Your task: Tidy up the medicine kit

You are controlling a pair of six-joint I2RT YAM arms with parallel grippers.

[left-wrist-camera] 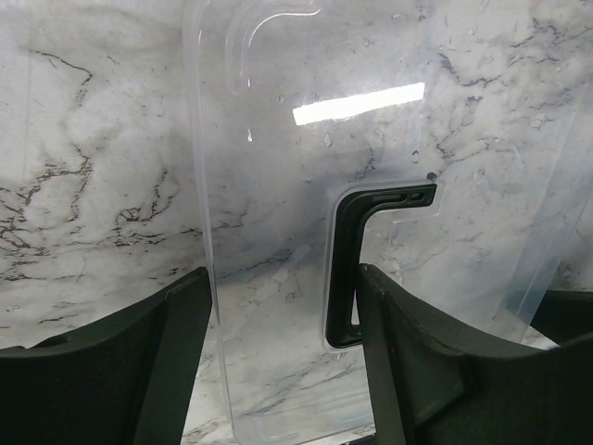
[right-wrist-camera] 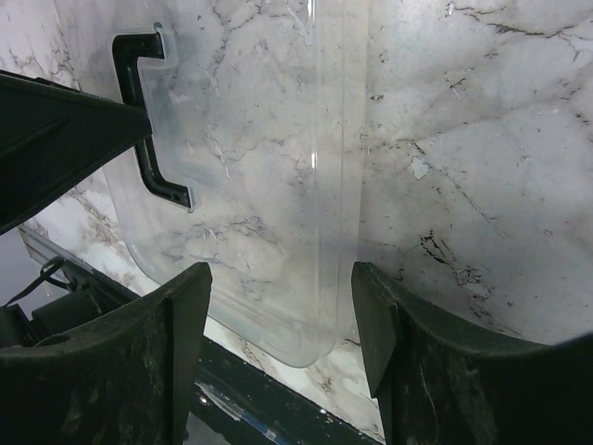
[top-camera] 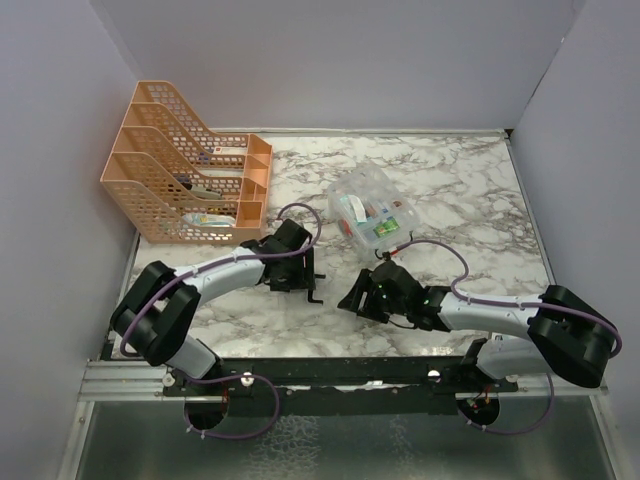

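The medicine kit lid (left-wrist-camera: 278,213) is glossy clear plastic, handle (left-wrist-camera: 345,278) matt black, table (left-wrist-camera: 93,139) smooth marbled.

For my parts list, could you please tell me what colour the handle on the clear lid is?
Black; the handle shows best in the left wrist view.

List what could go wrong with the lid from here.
The clear lid lies flat on the table; the left gripper, open over it, may skid off or shove it.
Its corner sits near the table's front edge; a push could tip it off.
The right gripper hangs close by; the two could collide.
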